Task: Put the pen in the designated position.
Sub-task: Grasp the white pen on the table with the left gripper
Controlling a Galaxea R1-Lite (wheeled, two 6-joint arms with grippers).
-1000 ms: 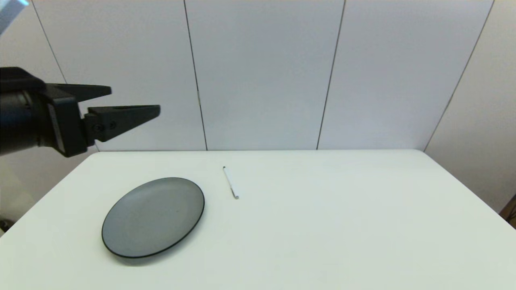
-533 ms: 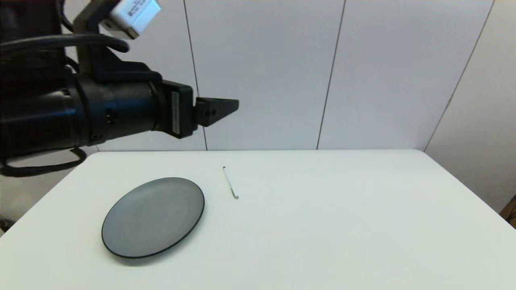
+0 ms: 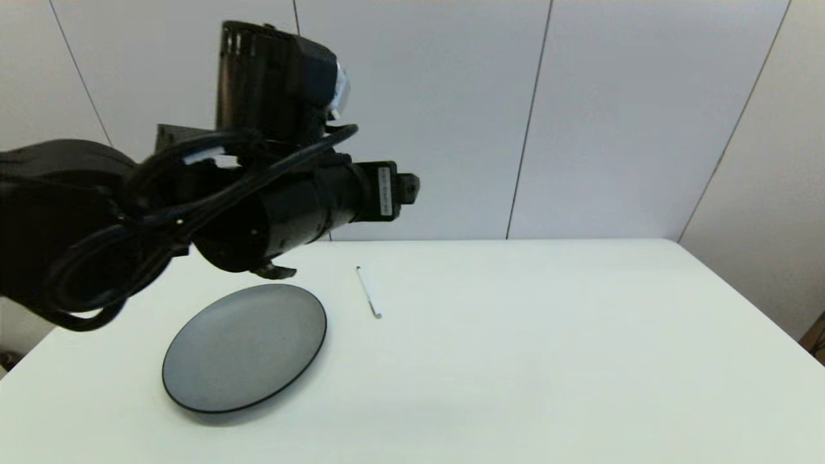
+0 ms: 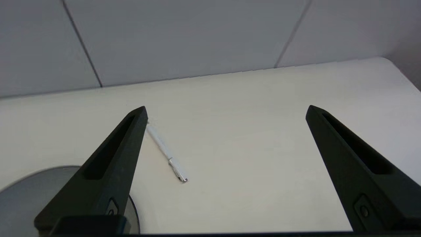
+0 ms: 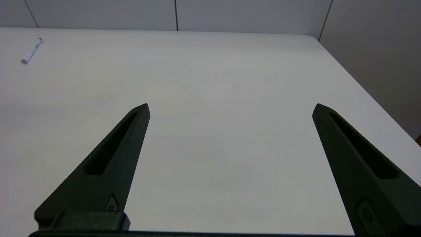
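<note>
The pen (image 3: 368,293) is thin and white and lies on the white table (image 3: 515,361), just right of the grey plate (image 3: 245,348). My left gripper (image 4: 227,109) hangs in the air above the table's near left part, open and holding nothing. In the left wrist view the pen (image 4: 166,153) lies ahead on the table, close to one fingertip (image 4: 142,113). My right gripper (image 5: 231,107) is open and empty over bare table, with the pen (image 5: 31,51) far off. The right arm is out of the head view. Nothing marks the designated position.
The round dark-rimmed plate (image 4: 19,197) sits on the left half of the table. My bulky left arm (image 3: 193,206) and its cables hang above the plate's far side. Panelled walls close off the back and right.
My left arm has swung in from the left edge of the head view towards the middle, and now points away from the camera. The pen and plate have not moved.
</note>
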